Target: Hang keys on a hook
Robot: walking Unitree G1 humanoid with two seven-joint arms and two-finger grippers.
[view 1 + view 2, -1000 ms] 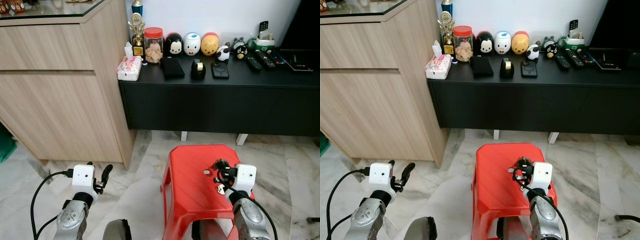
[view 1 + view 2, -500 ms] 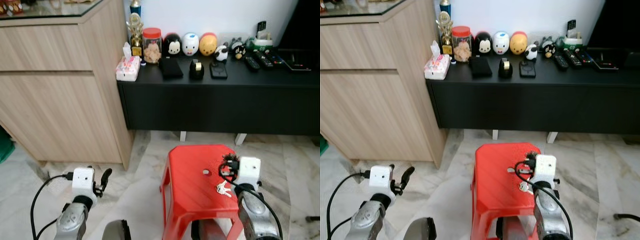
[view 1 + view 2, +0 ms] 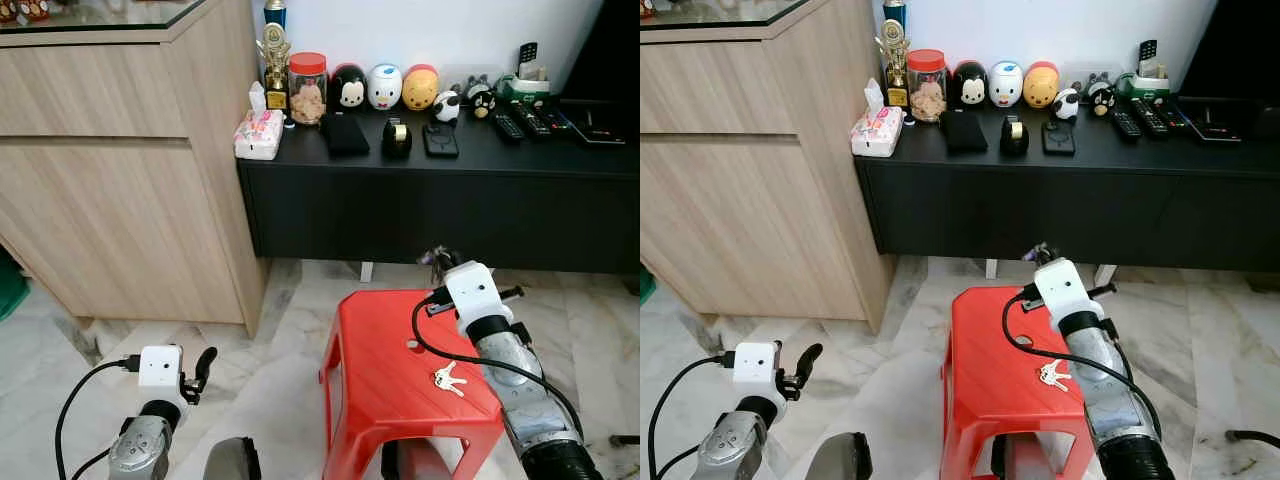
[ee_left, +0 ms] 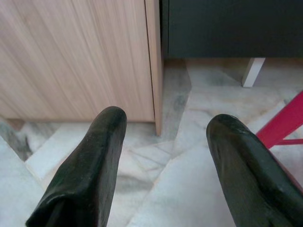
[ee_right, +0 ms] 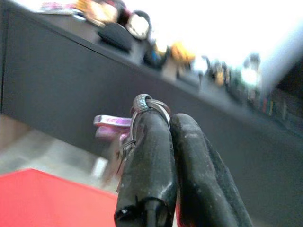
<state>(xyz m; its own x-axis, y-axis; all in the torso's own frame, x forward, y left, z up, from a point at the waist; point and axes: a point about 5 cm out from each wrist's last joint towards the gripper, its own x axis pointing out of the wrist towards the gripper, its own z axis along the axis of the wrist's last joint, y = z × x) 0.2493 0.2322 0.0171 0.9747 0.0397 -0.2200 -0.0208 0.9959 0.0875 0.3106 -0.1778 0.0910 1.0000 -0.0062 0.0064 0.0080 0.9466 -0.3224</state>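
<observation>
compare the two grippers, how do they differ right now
The right gripper is raised over the red stool; the left gripper hangs low over the floor. The right is shut on a key ring; the left is open and empty. Both have two black fingers.

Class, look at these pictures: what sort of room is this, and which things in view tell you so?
Most likely a home living room. A low black TV console carries remote controls, cartoon figurines and a tissue pack; beside it stands a wooden cabinet, with a red plastic stool on the marble floor.
</observation>
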